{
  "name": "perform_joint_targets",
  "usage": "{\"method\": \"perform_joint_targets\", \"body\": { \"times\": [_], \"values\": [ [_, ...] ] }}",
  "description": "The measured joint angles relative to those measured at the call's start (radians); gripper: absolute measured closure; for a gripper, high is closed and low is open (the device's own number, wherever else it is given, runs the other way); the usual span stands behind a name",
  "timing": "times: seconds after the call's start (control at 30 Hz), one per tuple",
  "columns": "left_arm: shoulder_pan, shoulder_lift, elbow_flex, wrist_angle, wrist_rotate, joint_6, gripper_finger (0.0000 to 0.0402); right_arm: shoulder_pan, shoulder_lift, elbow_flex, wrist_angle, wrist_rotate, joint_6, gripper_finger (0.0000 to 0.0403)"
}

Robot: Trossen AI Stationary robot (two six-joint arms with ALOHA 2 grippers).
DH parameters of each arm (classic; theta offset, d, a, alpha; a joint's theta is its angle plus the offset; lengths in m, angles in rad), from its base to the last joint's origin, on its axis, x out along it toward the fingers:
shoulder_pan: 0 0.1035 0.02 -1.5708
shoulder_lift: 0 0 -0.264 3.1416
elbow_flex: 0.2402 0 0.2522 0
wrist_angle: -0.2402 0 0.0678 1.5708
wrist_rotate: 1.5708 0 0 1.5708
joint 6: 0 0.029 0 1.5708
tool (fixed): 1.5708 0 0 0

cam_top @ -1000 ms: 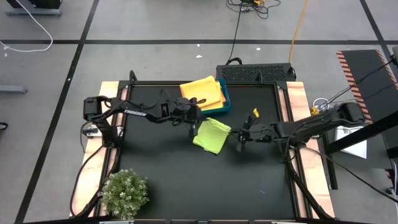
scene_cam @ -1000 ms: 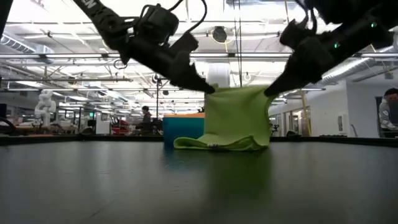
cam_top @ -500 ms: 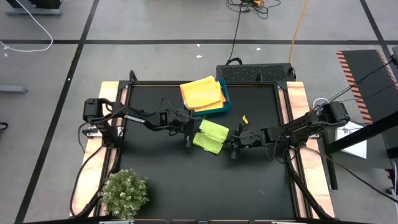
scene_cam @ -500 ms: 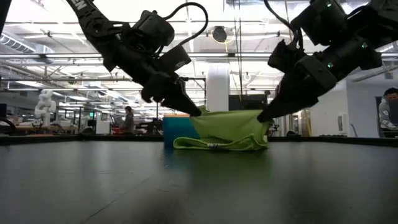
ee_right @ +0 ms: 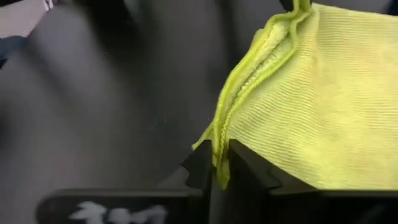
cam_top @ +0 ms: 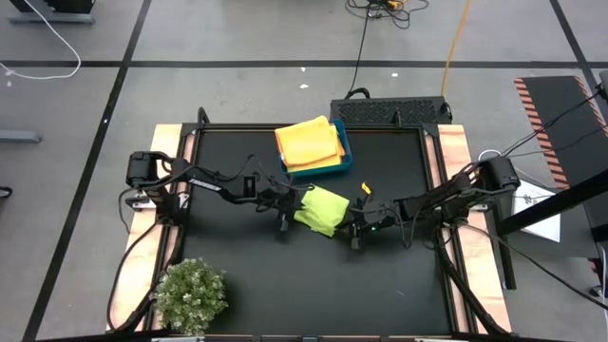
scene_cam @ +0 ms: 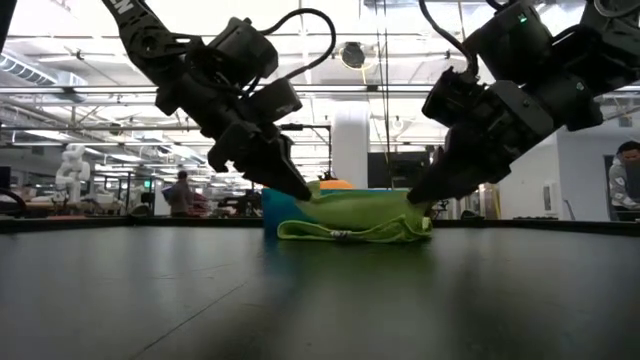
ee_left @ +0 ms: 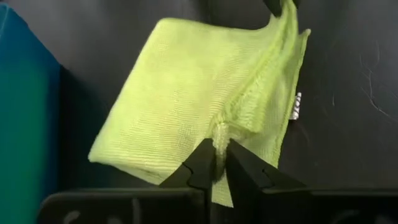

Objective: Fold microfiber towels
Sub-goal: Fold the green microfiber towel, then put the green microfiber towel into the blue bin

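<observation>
Worktop first, black and wide, and both arms are reaching in over its middle from either side. Blue bin is sitting at the far edge with yellow and orange towels stacked in it, and a bushy plant is standing at the near left corner, well apart from the action.

Centre stage, the lime green towel is lying just in front of the bin, already doubled over into a smaller pad. The left claw is pinching one corner of the top layer, fingers closed tight on the edge. The right claw is doing the same at the opposite corner, clamped on a bunched hem. From table height you can see both claws sitting low, with the held edge stretching between them just above the folded bundle.

I'd say they are laying a fold over right now, bringing the held edge down onto the rest of the cloth. Next move, to my eye, is calling for both claws to lower that edge flat, line it up with the layer beneath and let go together, so neither corner drags the fold crooked.
</observation>
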Motion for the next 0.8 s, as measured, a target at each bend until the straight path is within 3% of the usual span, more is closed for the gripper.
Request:
{"method": "perform_joint_targets", "body": {
  "times": [0.37, 0.63, 0.8],
  "values": [
    [-0.005, -0.012, 0.008, -0.151, 0.037, -0.035, 0.0295, -0.004, -0.016, 0.000, 0.008, -0.023, 0.034, 0.0262],
    [-0.032, -0.170, 0.043, -0.252, -0.027, -0.053, 0.0267, -0.125, -0.184, 0.002, -0.152, 0.122, 0.052, 0.0258],
    [-0.057, -0.223, 0.043, -0.209, -0.023, -0.238, 0.0266, -0.223, -0.196, -0.016, -0.302, 0.063, 0.198, 0.0256]
  ]
}}
